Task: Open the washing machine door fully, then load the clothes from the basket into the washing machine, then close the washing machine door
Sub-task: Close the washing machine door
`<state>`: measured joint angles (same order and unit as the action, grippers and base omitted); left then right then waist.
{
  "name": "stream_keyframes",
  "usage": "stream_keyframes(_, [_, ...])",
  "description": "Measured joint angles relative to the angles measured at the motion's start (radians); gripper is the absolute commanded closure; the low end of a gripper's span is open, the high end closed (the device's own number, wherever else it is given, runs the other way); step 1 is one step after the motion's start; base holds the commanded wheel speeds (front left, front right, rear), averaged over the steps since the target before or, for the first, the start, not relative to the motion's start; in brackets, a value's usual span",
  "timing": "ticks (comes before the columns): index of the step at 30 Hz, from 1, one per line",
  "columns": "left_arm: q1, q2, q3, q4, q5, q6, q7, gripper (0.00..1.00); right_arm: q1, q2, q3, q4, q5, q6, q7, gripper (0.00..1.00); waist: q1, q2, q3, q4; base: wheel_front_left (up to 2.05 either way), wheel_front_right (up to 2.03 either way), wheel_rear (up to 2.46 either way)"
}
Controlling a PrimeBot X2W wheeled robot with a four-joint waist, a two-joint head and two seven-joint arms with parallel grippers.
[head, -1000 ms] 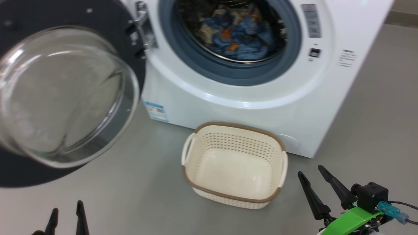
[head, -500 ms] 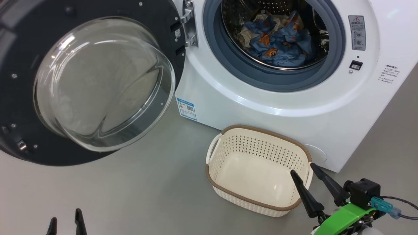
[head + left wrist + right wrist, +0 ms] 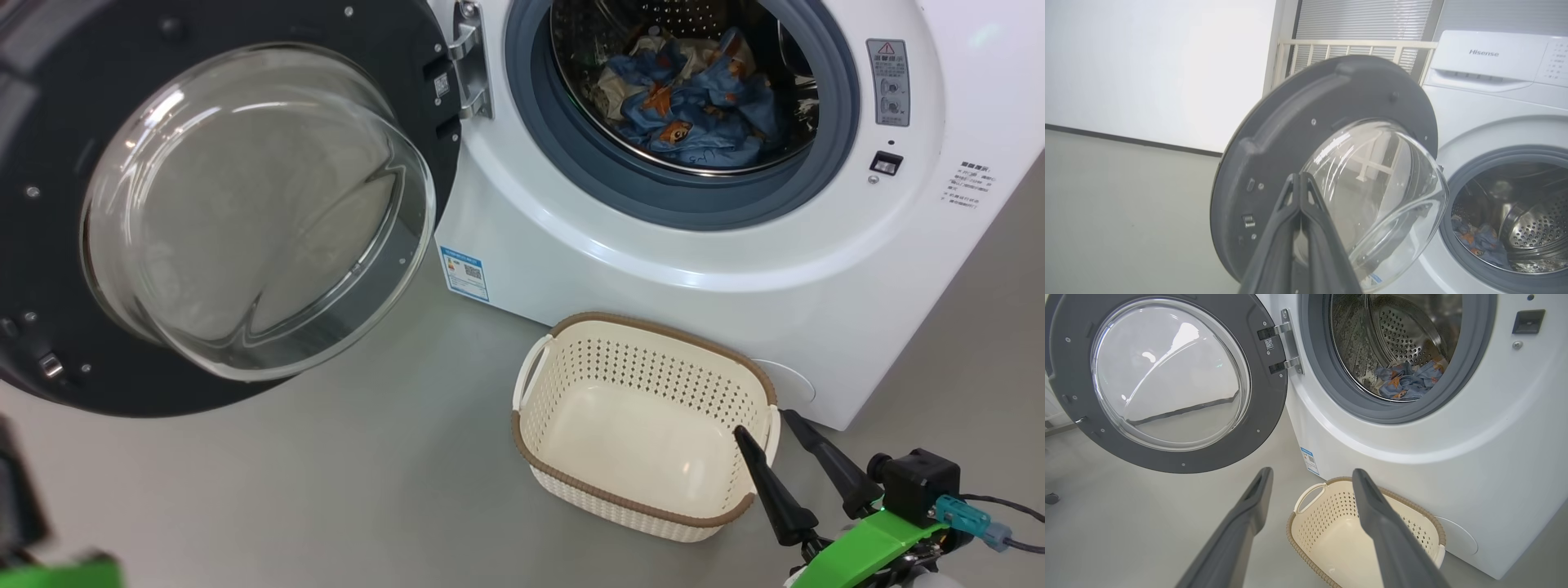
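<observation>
Floor grey beneath basket, wall white

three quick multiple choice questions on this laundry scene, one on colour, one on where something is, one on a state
1. The rim of the basket is:
A brown
B blue
C green

2. The clothes lie:
A in the basket
B inside the washing machine
C on top of the machine

3. The washing machine door is:
A shut
B swung open
C taken off

Answers
1 A: a brown woven-look band runs round the top of its cream perforated wall.
2 B: blue printed fabric shows in the steel drum behind the grey gasket, and the basket is bare inside.
3 B: it hangs from its hinge beside the uncovered drum mouth, its glass bowl facing out.
</observation>
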<state>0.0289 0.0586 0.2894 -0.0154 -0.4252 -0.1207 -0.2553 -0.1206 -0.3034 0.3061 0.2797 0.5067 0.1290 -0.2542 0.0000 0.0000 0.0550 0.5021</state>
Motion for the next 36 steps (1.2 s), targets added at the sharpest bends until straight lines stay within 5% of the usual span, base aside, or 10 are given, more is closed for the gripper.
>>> stream_keyframes(12, [-0.315, 0.284, 0.098, 0.012, -0.158, -0.007, -0.001, 1.00, 0.042, 0.028, -0.059, -0.020, -0.004, 0.000, 0.000, 0.00, 0.0000, 0.0000, 0.012, -0.013, 0.00, 0.00, 0.00])
stream_keyframes(19, [-0.506, 0.414, 0.105, 0.280, -0.304, -0.007, -0.001, 1.00, 0.042, 0.029, -0.065, -0.028, -0.012, 0.000, 0.000, 0.00, 0.0001, 0.0000, 0.037, -0.040, 0.00, 0.00, 0.00])
stream_keyframes(22, [-0.585, 0.514, 0.017, 0.433, -0.389, -0.007, -0.001, 1.00, 0.038, 0.024, -0.065, -0.032, -0.013, 0.000, 0.000, 0.00, 0.0001, 0.0000, 0.058, -0.057, 0.00, 0.00, 0.00])
stream_keyframes(30, [-0.742, 0.611, -0.117, 0.712, -0.621, -0.007, 0.103, 1.00, 0.025, 0.012, -0.065, -0.039, -0.022, 0.000, 0.000, 0.00, 0.0000, 0.0000, 0.115, -0.078, 0.00, 0.00, 0.00])
stream_keyframes(36, [-0.819, 0.634, -0.156, 0.830, -0.800, -0.007, 0.313, 1.00, -0.002, 0.003, -0.065, -0.042, -0.023, 0.000, 0.000, 0.00, 0.0000, 0.0000, 0.152, -0.093, 0.00, 0.00, 0.00])
